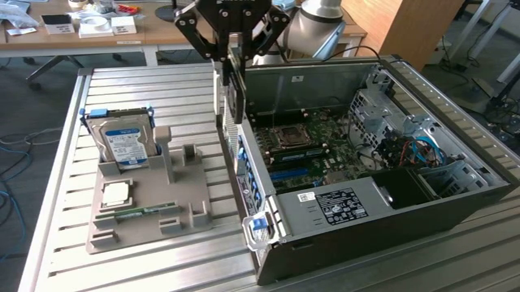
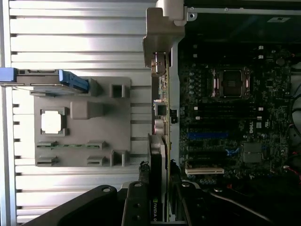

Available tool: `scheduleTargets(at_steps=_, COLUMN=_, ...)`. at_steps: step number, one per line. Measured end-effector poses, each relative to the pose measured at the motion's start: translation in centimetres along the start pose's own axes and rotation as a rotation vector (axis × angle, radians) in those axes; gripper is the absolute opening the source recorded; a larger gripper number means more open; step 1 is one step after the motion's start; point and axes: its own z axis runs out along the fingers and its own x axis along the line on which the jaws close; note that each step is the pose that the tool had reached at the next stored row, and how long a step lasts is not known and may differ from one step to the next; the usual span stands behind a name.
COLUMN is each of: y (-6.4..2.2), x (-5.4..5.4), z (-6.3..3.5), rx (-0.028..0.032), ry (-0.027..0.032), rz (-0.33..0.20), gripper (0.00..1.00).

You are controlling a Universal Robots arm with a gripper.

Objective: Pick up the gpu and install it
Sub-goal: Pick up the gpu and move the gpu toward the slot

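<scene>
The gpu [image 1: 235,100] [image 2: 160,117] hangs upright with its long axis level. Its pale metal bracket is at one end. The gripper is directly above and pinches the card's top edge, one finger against each flat face. In the wrist view the card shows edge-on, and a green-and-white NVIDIA mark can be read near the fingers.

The card is over the rear wall of the open computer case [image 1: 366,225], on the exterior view's left side of it, its faces parallel to that wall. Whether it touches the case cannot be told. Inside lies the motherboard [image 1: 309,140] [image 2: 235,117]. A dark sticker [image 1: 341,204] on the case has print too small to read.

Further to the exterior view's left, a grey holder [image 1: 187,204] carries a hard drive [image 1: 122,143] with a blue-white label.
</scene>
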Motion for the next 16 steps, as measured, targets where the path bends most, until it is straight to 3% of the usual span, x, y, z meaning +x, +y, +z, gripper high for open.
scheduleTargets(at_steps=4, y=0.09, x=-0.9, z=0.03, rx=0.0, ry=0.0, rz=0.0, gripper=0.27)
scheduleTargets(at_steps=16, y=0.13, x=-1.3, z=0.04, rx=0.0001, ry=0.0, rz=0.0, gripper=0.27)
